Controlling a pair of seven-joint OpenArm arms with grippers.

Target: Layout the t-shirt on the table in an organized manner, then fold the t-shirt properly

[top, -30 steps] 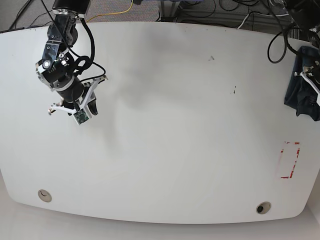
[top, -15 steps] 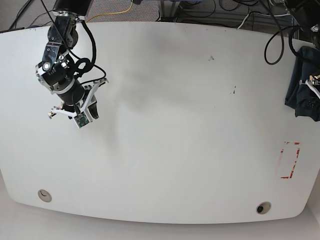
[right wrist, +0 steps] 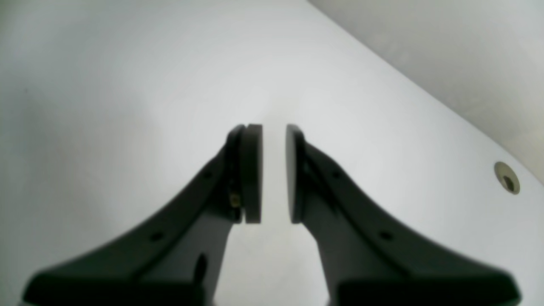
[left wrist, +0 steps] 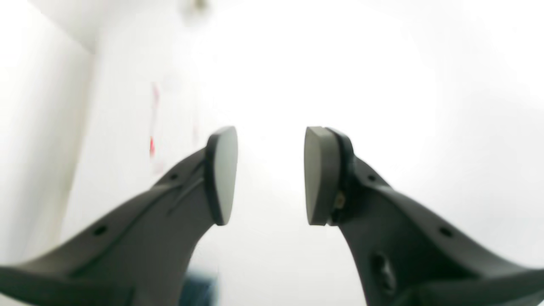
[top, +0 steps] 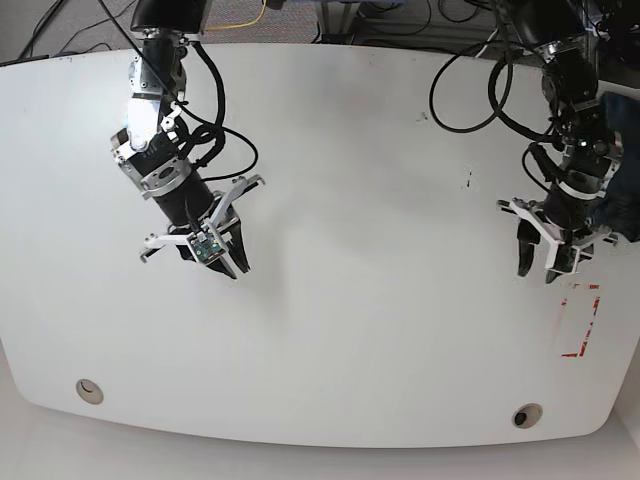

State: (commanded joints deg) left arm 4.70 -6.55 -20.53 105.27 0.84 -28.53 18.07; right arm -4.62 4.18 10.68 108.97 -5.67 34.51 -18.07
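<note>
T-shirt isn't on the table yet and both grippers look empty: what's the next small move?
Probably take the left gripper, open and empty, back toward the t-shirt bunched at the table edge beside it, and grasp the fabric. The right gripper is far across.

Both arms are black and silver metal with looping black cables. The left gripper (top: 537,262) and the right gripper (top: 215,262) have white frames and dark curved fingers (left wrist: 221,174) with flat grey pads (right wrist: 253,172). Small round holes dot the fingers.
</note>
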